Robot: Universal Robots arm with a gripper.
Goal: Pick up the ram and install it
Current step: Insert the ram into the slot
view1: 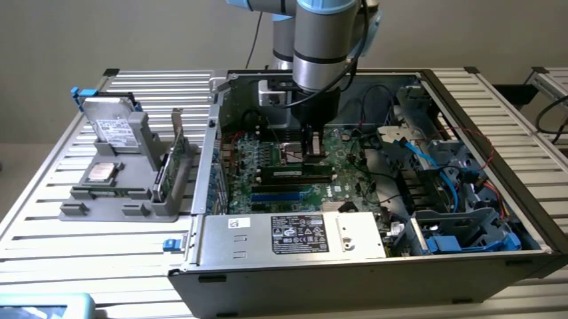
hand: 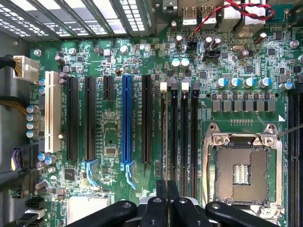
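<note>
The ram (view1: 293, 174) is a dark narrow stick standing on its long edge on the motherboard (view1: 266, 159), inside the open computer case. My gripper (view1: 312, 157) comes straight down onto its top edge, fingers shut on it. In the wrist view the black fingers (hand: 161, 198) meet over the outermost of the black memory slots (hand: 184, 137). There the ram (hand: 164, 142) shows as a thin dark line running away from the gripper (hand: 166, 189). I cannot tell how deep the stick sits in the slot.
Beside the memory slots lie an open CPU socket (hand: 241, 170) and long black and blue card slots (hand: 126, 123). A silver power-supply box (view1: 293, 236) spans the case front, with blue cables (view1: 426, 159) at the exterior view's right. Outside, a grey holder (view1: 124, 193) carries a hard drive (view1: 116, 129) and a green card (view1: 169, 166).
</note>
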